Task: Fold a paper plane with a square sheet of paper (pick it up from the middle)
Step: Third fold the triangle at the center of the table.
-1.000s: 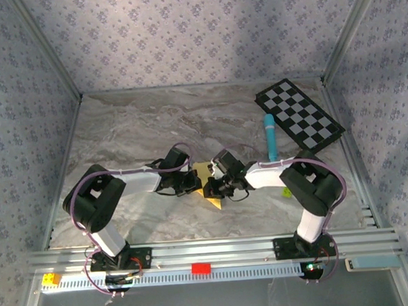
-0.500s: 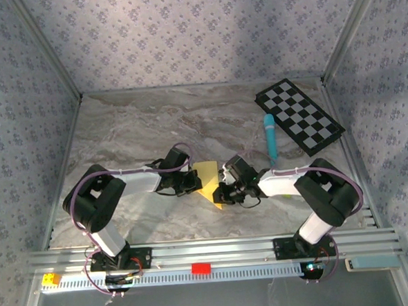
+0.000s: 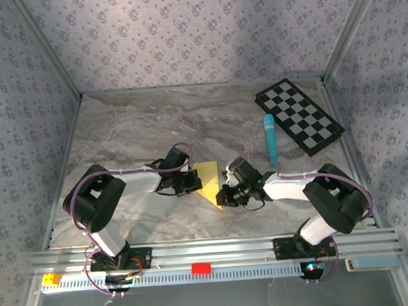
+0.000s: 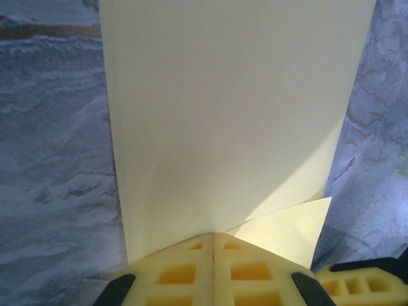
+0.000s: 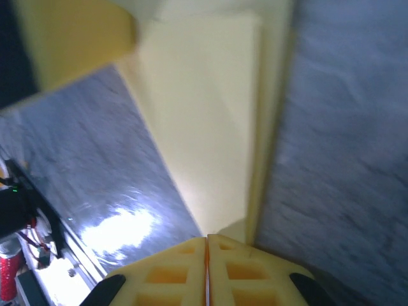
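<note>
Since the earlier top view, the right arm has swung its elbow out toward the lower right of the frame. Its wrist has drawn back with it, so more of the yellow sheet of paper (image 3: 207, 175) now lies uncovered. The left arm has stayed where it was.

The paper sits on the table (image 3: 133, 129) just below the middle of the top view, between the two arms. The left gripper (image 3: 192, 183) is closed flat on its left edge. In the left wrist view the pads meet with no gap, and the sheet rises straight up the frame from between them. The right gripper (image 3: 222, 195) is also pressed closed and appears to press and slide along the paper's lower right end, near its pointed tip.

The long axis of the paper runs from the upper middle down to the lower right, and the right gripper sits at the narrow end. Both arms touch the sheet, so any coming crease likely depends on the right one working along that axis while the left anchors the other side.

A second layer of paper peeks out at the lower right of the left wrist view, but how many folds it has is unclear. The right wrist view is blurred, and the yellow block in its upper left corner cannot be identified. The checkered board (image 3: 299, 114) and blue marker (image 3: 270, 140) lie well apart at the upper right.
</note>
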